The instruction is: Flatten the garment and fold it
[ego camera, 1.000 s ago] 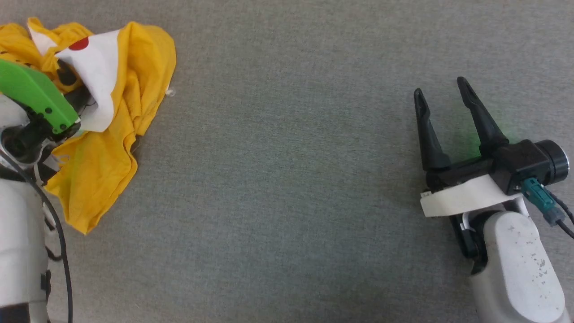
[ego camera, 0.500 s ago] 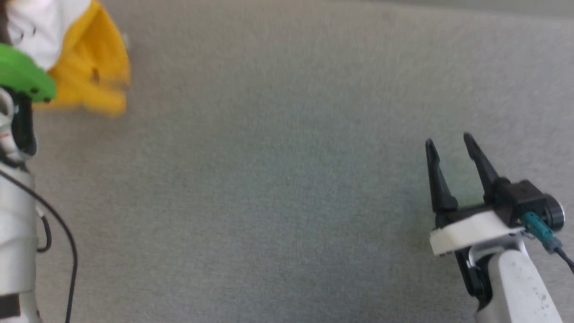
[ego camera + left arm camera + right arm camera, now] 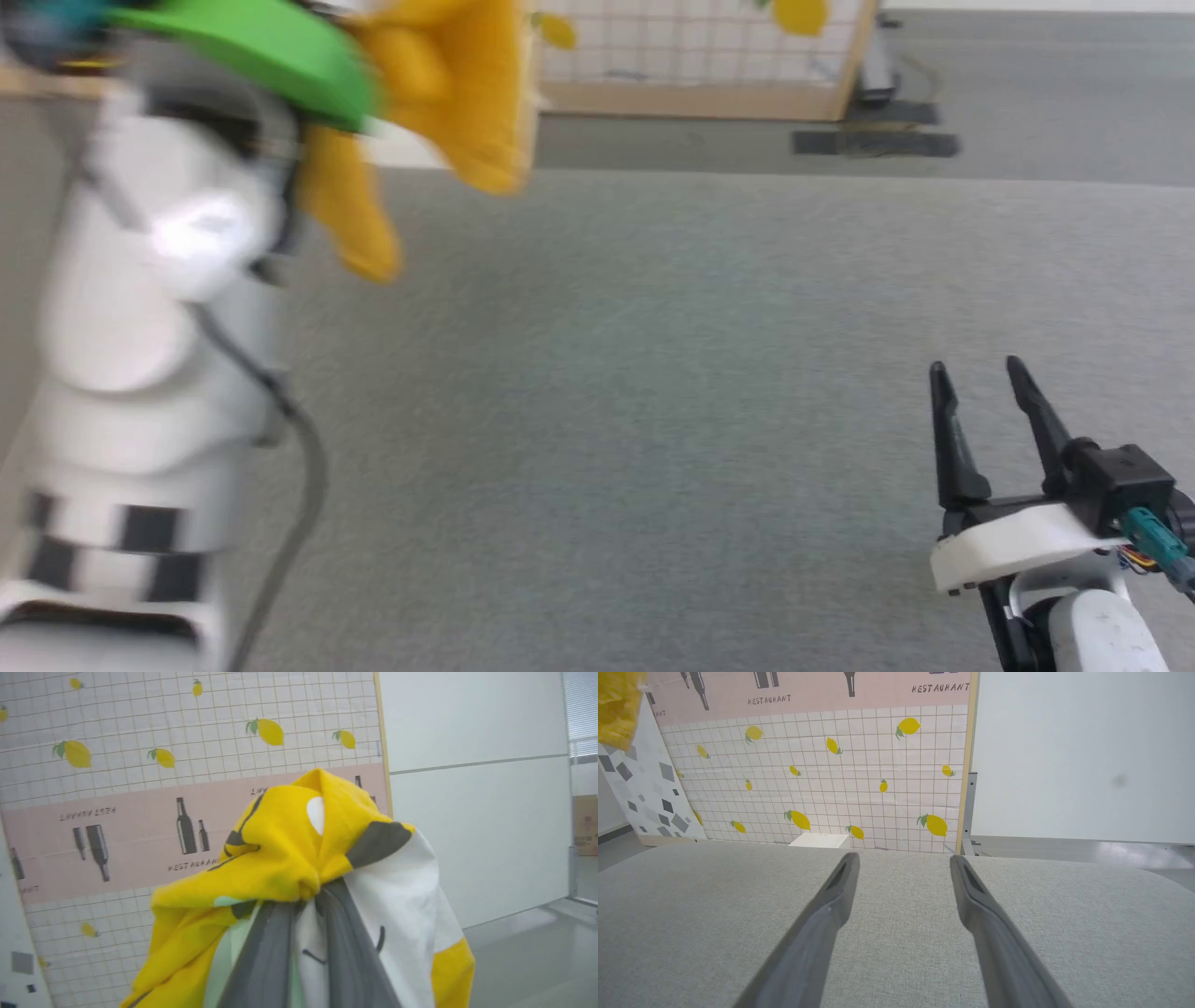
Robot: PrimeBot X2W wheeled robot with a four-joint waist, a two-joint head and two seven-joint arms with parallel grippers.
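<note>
The left gripper has its jaws clenched on a bunch of the small bright yellow T-shirt. In the head view the T-shirt is up in the air at the upper left, lifted off the grey fabric-covered worktop. It's a crumpled wad, so collar and hem can't be told apart. The long axis runs downward from the pinch, with loose folds dangling. Its white muzzle patch with black lines faces the left wrist camera.

The right gripper sits low over the worktop at the lower right, jaws spread apart and empty, well apart from the T-shirt.

Behind, a lemon-print grid backdrop panel has a pink band with bottle silhouettes, reading "RESTAURANT".
</note>
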